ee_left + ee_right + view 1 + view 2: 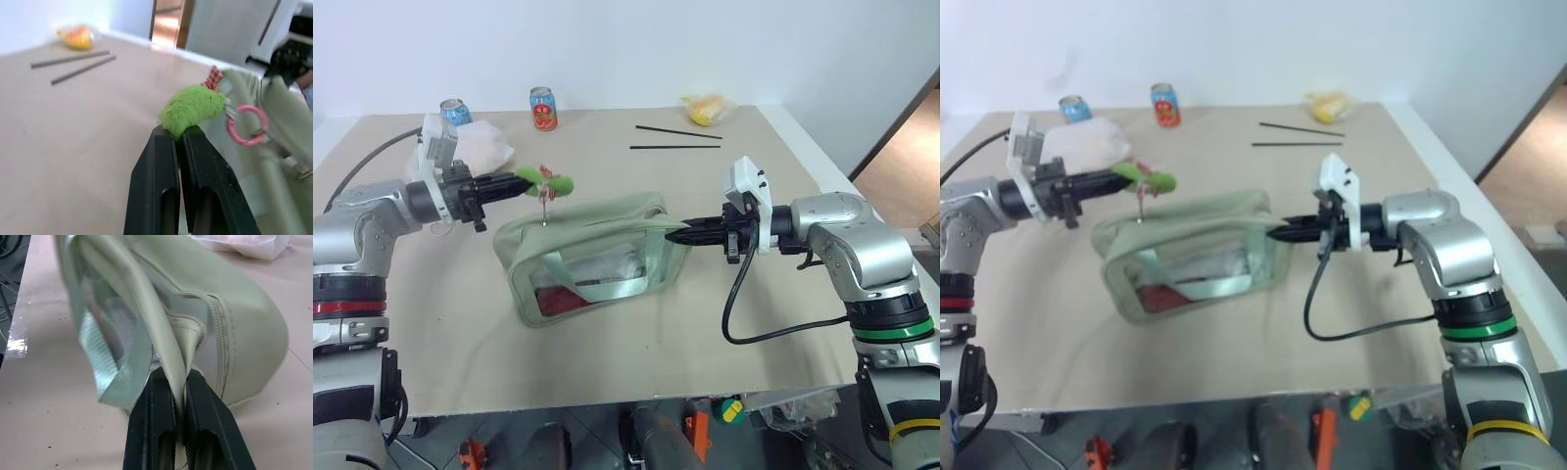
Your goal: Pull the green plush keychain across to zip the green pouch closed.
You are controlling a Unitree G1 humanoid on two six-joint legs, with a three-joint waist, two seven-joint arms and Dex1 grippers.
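left eye view: the green pouch (pixel 592 257) lies at the centre of the frame on the table (pixel 636 362), its clear window facing the camera with red contents behind it. the left gripper (pixel 521 185), left of centre, is clenched on the green plush keychain (pixel 548 181), which hangs just above the pouch's upper left corner. the right gripper (pixel 677 234), right of centre, is pinched on the pouch's right end. two cans (pixel 542 108) and a white bag (pixel 480 142) sit at the upper left, two black sticks (pixel 677 139) at the upper middle.

left wrist view: the black fingers (pixel 159 171) squeeze the fuzzy green plush keychain (pixel 193 110) at centre frame; a pink ring (pixel 246 125) hangs right of it, against the pouch.

right wrist view: the fingers (pixel 156 426) at lower centre are clamped on a fold of pouch fabric; the green webbing strap (pixel 105 367) loops at left centre.
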